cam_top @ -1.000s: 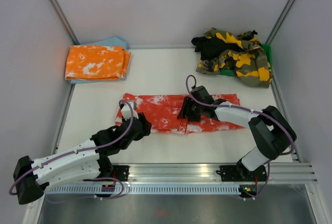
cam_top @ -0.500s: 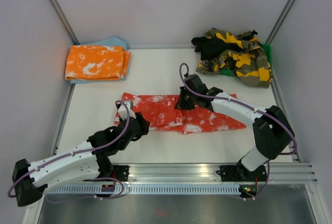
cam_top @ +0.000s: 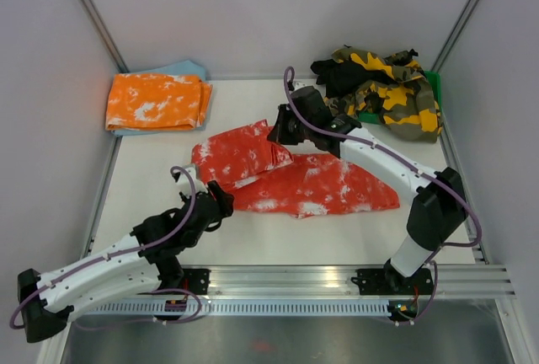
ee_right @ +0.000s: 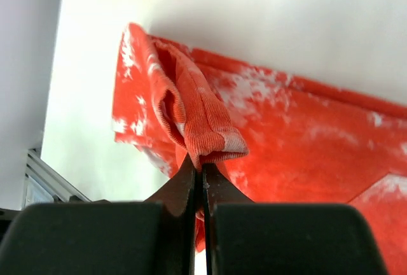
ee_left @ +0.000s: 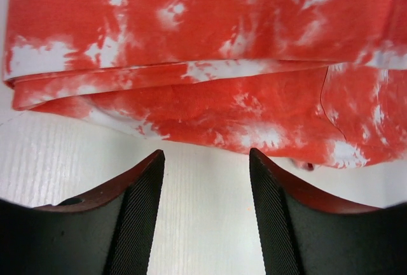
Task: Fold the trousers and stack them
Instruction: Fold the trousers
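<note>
The right gripper [ee_right: 202,173] has its jaws pressed together on a ribbed fold of the red-and-white tie-dye trousers [cam_top: 320,187]. The pinched cloth bunches right at the fingertips and holds that end of the garment raised above the white table [cam_top: 253,103]. From the pinch, the cloth falls away on both sides. A shorter flap hangs towards the left arm's side, and the longer stretch lies flat on the table behind the jaws, running back along the right arm. The left gripper [ee_left: 205,160] stands partly open with nothing between its fingers, and only bare table shows in the gap. The near edge of the trousers lies just beyond its fingertips, close but not touching, with a doubled layer of cloth visible along that edge. Well beyond the left jaws, in the far corner on that side, a folded orange-and-white pair [cam_top: 156,101] rests on a pale blue cloth [cam_top: 181,69]. Off to the outer side of the right jaws, in the opposite far corner, a loose camouflage pile [cam_top: 383,90] in yellow, green and brown lies heaped with a black garment [cam_top: 337,73] tangled into it. That heap is apart from the gripper and from the red trousers.
</note>
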`<state>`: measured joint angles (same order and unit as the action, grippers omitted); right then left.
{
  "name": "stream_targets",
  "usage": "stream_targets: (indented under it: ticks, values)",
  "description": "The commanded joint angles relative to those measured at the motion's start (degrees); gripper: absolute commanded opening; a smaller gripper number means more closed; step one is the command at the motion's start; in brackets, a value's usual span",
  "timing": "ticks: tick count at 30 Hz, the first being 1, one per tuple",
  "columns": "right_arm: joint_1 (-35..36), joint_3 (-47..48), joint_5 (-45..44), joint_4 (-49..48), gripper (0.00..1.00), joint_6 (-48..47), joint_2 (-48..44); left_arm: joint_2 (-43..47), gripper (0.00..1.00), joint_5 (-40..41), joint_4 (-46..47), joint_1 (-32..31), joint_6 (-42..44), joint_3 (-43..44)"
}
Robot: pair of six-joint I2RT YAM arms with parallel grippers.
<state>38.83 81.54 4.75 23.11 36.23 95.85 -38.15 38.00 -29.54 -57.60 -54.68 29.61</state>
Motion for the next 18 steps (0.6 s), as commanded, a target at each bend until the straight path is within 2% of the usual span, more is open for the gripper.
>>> stream_targets:
  ticks: [1,3,8,13,18]
  values:
    - [0.11,3.72,-1.50,0.17,0.00,-2.74,0.91,3.16,0.64,5.94,-5.77,0.56,-7.02,-0.08]
    - [0.02,2.49,-1.07,0.88,0.00,-1.78,2.40,3.96,0.71,7.26,-7.63,0.65,-8.95,0.62]
    - [0.02,-5.49,2.19,-1.05,0.00,4.54,2.33,3.97,0.77,8.67,-13.33,1.18,-11.14,3.00]
    - [0.02,-10.78,1.23,-1.94,0.00,11.75,-0.40,2.12,0.79,8.23,-14.85,1.70,-12.30,4.67]
    - [-1.21,-8.16,0.43,3.95,0.00,13.60,-1.28,0.63,0.79,6.22,-14.05,2.32,-11.77,5.55]
